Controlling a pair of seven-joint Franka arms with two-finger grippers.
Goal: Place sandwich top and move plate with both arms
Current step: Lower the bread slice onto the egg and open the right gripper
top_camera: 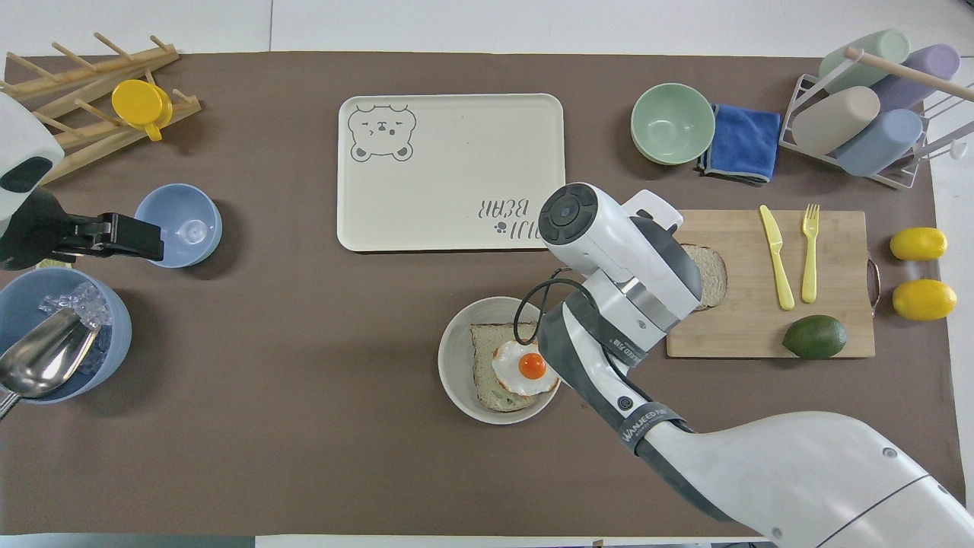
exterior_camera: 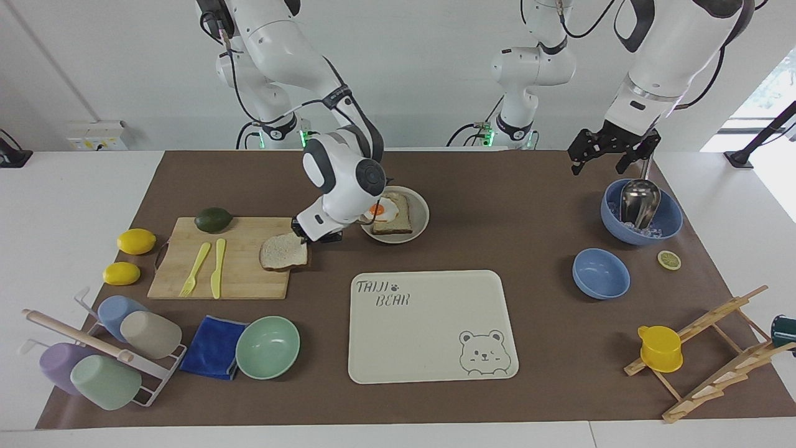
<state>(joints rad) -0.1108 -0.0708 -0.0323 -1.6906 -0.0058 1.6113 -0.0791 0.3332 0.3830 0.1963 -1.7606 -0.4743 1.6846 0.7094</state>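
In the facing view, the right gripper [exterior_camera: 316, 236] was pinched shut on one edge of the sandwich top [exterior_camera: 283, 252]. The bread slice was tilted, with its held edge lifted over the corner of the wooden cutting board [exterior_camera: 221, 274]. The plate [exterior_camera: 420, 214] sat on the table just beside the gripper, toward the left arm's end. A bread slice with a fried egg [exterior_camera: 387, 211] lay on the plate. The left gripper [exterior_camera: 612, 152] hung in the air over the table next to the dark blue bowl [exterior_camera: 670, 218], and its fingers were spread wide and held nothing. The cream tray [exterior_camera: 429, 348] had the words "TAIJI BEAR" and a bear face on it.

In the overhead view, the right arm's big white wrist hid the right gripper and most of the sandwich top [top_camera: 709, 274]. Only one end of the bread showed on the cutting board [top_camera: 761, 335]. The arm also covered a bit of the plate [top_camera: 456, 365]. A band on the arm had writing that I could not read well. The left gripper [top_camera: 148, 237] was at the edge of the light blue bowl [top_camera: 194, 209], and most of its arm was cut off.
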